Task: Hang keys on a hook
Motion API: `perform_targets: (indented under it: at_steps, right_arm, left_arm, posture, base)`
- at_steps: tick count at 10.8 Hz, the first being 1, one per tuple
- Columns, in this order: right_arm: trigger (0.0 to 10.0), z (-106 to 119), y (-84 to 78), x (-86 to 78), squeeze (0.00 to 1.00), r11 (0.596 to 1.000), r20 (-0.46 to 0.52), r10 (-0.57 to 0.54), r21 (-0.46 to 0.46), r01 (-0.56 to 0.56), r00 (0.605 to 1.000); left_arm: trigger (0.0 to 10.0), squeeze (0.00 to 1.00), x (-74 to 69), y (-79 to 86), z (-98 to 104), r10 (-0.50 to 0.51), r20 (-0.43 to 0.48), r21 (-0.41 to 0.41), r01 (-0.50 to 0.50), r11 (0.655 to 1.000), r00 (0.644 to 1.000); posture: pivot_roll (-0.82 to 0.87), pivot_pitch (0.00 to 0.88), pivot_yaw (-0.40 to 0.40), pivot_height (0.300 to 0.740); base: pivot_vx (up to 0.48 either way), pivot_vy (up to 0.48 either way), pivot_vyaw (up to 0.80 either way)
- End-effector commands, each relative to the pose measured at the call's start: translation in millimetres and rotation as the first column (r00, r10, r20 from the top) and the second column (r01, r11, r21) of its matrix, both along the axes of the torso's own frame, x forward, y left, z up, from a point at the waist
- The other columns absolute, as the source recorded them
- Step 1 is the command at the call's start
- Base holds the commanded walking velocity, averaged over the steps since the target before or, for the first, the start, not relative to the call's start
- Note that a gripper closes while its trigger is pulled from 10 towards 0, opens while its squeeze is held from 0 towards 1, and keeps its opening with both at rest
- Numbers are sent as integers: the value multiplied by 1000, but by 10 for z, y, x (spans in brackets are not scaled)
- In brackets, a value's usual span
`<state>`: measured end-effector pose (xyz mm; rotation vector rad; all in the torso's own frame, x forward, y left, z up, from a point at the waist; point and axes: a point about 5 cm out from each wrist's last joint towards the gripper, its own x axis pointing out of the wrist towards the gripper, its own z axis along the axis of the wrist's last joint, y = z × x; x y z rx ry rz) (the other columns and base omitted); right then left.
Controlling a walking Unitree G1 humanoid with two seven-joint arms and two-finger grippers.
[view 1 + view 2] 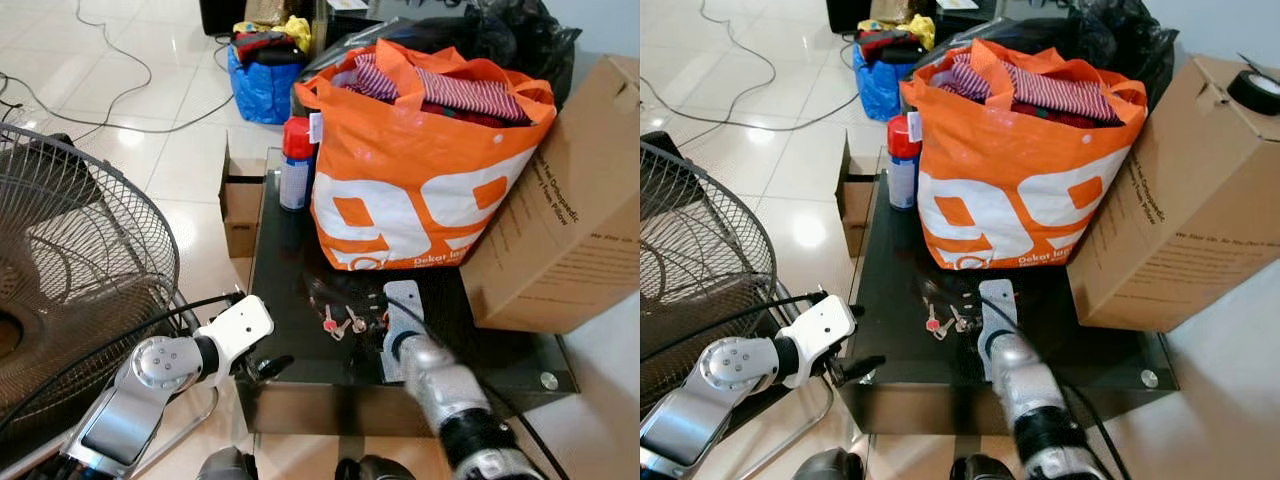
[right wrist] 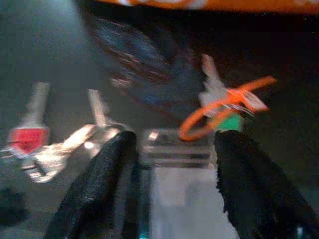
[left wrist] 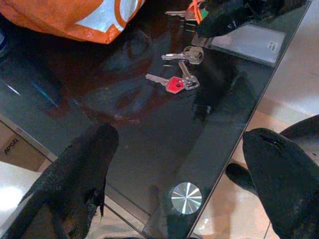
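Right arm stretches low over the glass table [image 1: 300, 250], right gripper [image 2: 172, 164] spread, empty; orange-ringed keys [image 2: 224, 104] just ahead, red-capped key bunch [image 3: 177, 82] beside its fingers.

Left gripper [image 3: 179, 164] wide open at the table edge, empty.

The desk [image 1: 300, 250] is glossy black glass with a round silver stud [image 1: 547, 380] at its near right corner. On it lie silver keys [image 3: 179, 79], one with a red head, and a second bunch [image 2: 224, 102] with an orange loop and a green tag. Along the far edge sits an orange bag [image 1: 420, 170] printed with large white figures, stuffed with red-and-white striped cloth [image 1: 465, 92]. At the far left corner stands a white spray can [image 1: 296, 165] with a red cap. A printed brown cardboard box [image 1: 575, 220] leans at the right edge. Both arms are silver with black fingers.
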<state>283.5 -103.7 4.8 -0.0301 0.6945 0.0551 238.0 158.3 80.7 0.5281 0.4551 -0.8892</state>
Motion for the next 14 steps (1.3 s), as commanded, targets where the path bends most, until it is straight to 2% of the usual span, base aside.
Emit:
perform_targets:
  at_steps: [1,3,5,6,8,10,14]
  right_arm:
    - [10000,-19,-73,8,0,997,0,-77,-18,77,997]
    - [10000,-50,-26,35,0,981,-19,-174,87,175,985]
    - [10000,-58,74,85,0,977,-27,-171,124,173,985]
    - [10000,-40,127,130,0,965,-31,-187,182,190,982]
    - [10000,-12,131,181,0,968,-8,-199,156,198,980]
    - [0,-54,124,160,0,970,-21,-217,105,218,976]
    - [0,-102,104,129,0,970,-45,-229,78,232,972]
  left_arm:
    - [10000,0,-3,-29,-12,-19,-7,-2,19,1000,1000]
    - [10000,0,-15,-12,-17,-20,-11,2,20,1000,1000]
    - [10000,0,-28,9,0,-23,-14,7,24,1000,1000]
    - [10000,0,-39,26,3,-25,-17,13,26,1000,1000]
    - [10000,0,-66,52,13,-25,-22,19,25,1000,999]
    - [10000,0,-109,72,41,-25,-29,22,26,999,999]
    - [10000,0,-192,121,52,-25,-48,37,27,999,999]
  posture:
    - [44,48,-96,740]
    - [45,54,-95,740]
    - [63,77,-91,740]
    - [67,87,-90,740]
    - [76,100,-93,740]
    - [93,126,-92,740]
    - [107,152,-91,740]
  base:
    - [0,0,0]
    - [0,0,0]
    - [0,0,0]
    - [0,0,0]
    - [0,0,0]
    - [0,0,0]
    - [0,0,0]
